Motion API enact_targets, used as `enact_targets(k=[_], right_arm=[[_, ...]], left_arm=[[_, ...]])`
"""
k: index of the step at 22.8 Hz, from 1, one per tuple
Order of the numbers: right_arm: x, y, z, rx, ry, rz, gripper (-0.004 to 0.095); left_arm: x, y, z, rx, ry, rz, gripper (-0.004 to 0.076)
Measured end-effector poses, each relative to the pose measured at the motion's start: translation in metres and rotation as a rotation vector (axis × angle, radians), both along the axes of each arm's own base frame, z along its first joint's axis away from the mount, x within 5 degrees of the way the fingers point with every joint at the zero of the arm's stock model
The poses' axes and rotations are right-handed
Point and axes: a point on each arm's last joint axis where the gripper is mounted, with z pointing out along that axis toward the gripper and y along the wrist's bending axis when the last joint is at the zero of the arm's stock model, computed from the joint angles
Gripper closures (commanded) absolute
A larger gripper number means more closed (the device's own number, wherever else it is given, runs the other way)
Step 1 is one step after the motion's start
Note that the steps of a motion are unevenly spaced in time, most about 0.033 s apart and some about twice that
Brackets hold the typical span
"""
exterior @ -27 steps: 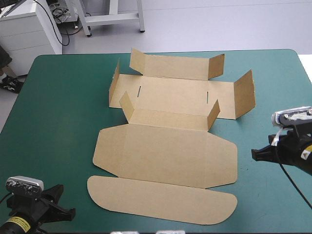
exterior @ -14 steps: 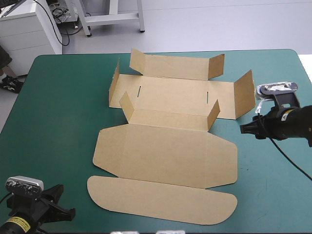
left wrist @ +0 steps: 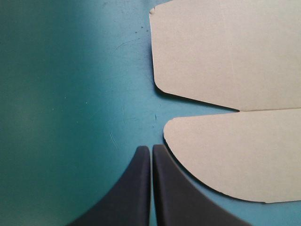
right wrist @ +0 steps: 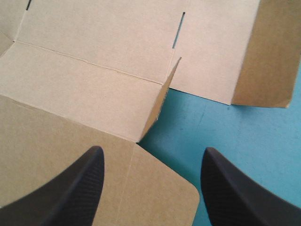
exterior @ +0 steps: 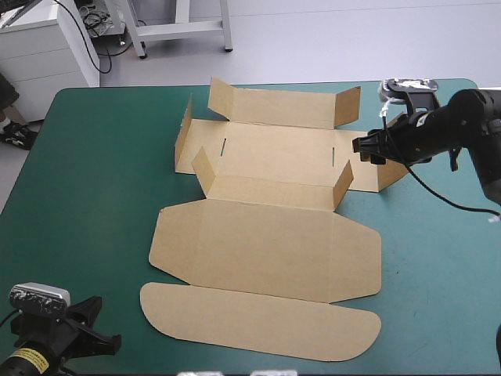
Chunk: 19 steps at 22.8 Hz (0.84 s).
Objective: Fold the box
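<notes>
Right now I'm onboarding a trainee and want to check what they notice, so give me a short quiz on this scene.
1. True or false: the left hand is shut on the box.
2. The right hand is: A shut, B open, C gripping a flap.
3. Fill in: the box's rounded near flap lies ___ on the table.
Key: 1 false, it is shut beside the box; 2 B; 3 flat.

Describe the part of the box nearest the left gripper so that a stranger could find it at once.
On the teal-green table lies a brown box, a cut sheet that is mostly flat. Follow it to the edge nearest the robot: the last panel there is a long flat strip, close beside the left gripper. Unlike its neighbours, both its ends are rounded.
</notes>
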Motion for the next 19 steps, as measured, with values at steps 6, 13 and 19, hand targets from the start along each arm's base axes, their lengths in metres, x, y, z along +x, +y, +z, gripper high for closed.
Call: enact_targets(k=[6, 13, 19], right_arm=[[0.043, 0.009, -0.041, 0.025, 0.133, 0.004, 0.0342], [0.091, 0.020, -0.113, 0.068, 0.342, -0.031, 0.0342], [0.119, 0.027, -0.130, 0.121, 0.363, -0.038, 0.0389]], left_arm=[[0.000, 0.000, 0.000, -0.005, 0.001, 0.004, 0.0731], [0.000, 0.000, 0.000, -0.007, 0.002, 0.005, 0.0731], [0.000, 0.000, 0.000, -0.008, 0.002, 0.006, 0.0731]])
